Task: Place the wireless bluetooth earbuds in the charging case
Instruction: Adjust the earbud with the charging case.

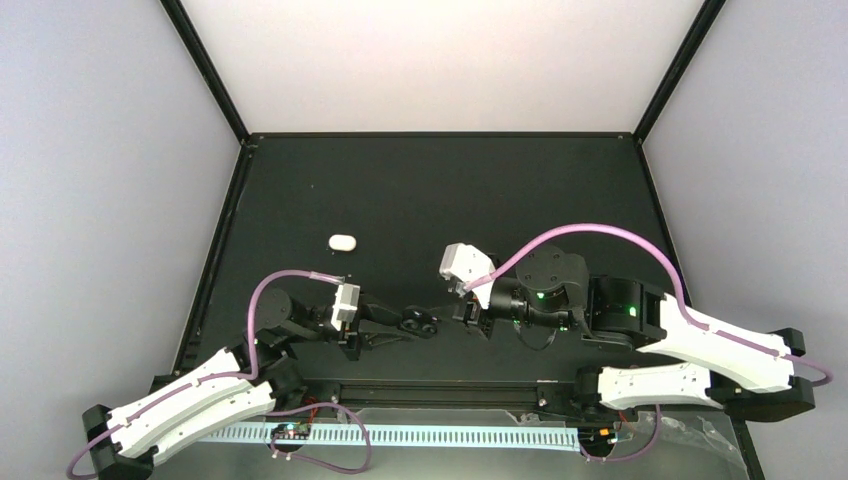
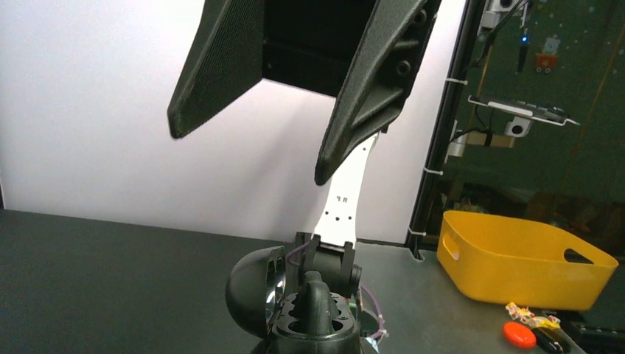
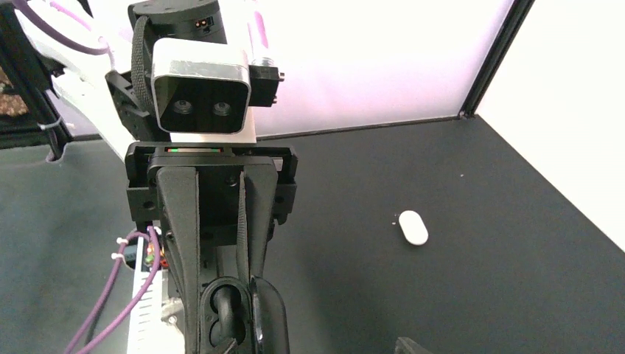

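**Listener:** What are your two grippers doing?

**Me:** My left gripper (image 1: 403,326) is closed tight on a black charging case (image 1: 422,322). It holds the case out over the dark table (image 1: 450,190) with the lid hinged open. My right gripper (image 2: 249,153) faces it, jaws about half apart with nothing between them.

**Listener:** Where are the earbuds?

**Me:** I cannot pick out any loose bud; they are too small to see. In the left wrist view, a dark rounded piece stands in the middle of the open case, between two round sockets. It may be a black bud already seated, but I cannot tell.

**Listener:** How does the case lie from the right gripper?

**Me:** It is straight ahead of the fingertips, just beside them and a little lower. Its long side seems to run along the line between my two grippers. Only the right arm is free to reach into it.

**Listener:** Anything else on the table?

**Me:** A closed white case (image 1: 342,242), an oval pebble lying left to right in the overhead view. It sits well apart from both grippers, farther back on the table and nearer my left arm. I judge the next move depends on finding a bud first.
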Tool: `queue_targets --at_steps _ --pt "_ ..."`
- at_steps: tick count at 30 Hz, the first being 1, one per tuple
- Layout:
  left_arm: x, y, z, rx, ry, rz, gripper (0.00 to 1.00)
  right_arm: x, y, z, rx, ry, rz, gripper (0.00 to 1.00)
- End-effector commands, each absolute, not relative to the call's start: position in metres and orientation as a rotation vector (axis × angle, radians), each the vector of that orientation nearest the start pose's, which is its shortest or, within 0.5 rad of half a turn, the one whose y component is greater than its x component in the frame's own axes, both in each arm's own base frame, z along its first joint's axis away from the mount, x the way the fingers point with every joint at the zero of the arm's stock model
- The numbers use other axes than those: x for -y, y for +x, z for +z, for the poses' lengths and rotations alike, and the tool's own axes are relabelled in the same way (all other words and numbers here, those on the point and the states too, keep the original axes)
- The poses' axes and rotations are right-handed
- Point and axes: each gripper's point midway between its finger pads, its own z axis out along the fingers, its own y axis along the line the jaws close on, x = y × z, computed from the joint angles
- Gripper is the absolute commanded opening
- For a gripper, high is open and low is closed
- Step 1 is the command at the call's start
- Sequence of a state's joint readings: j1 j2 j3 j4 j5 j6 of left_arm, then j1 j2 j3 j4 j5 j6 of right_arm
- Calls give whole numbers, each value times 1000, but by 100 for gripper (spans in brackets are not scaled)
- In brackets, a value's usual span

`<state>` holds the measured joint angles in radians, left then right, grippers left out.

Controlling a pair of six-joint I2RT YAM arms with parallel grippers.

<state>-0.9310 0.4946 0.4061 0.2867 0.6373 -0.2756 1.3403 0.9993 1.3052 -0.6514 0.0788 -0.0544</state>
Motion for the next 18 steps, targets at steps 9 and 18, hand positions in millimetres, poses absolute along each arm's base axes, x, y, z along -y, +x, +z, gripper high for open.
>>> queue_targets --at_steps 9,18 --pt "244 46 366 -1025 1002 -1481 2 -305 88 407 -1506 -1008 951 61" --pt "241 44 371 -1006 989 -1489 2 -311 85 396 -1531 -1046 954 65"
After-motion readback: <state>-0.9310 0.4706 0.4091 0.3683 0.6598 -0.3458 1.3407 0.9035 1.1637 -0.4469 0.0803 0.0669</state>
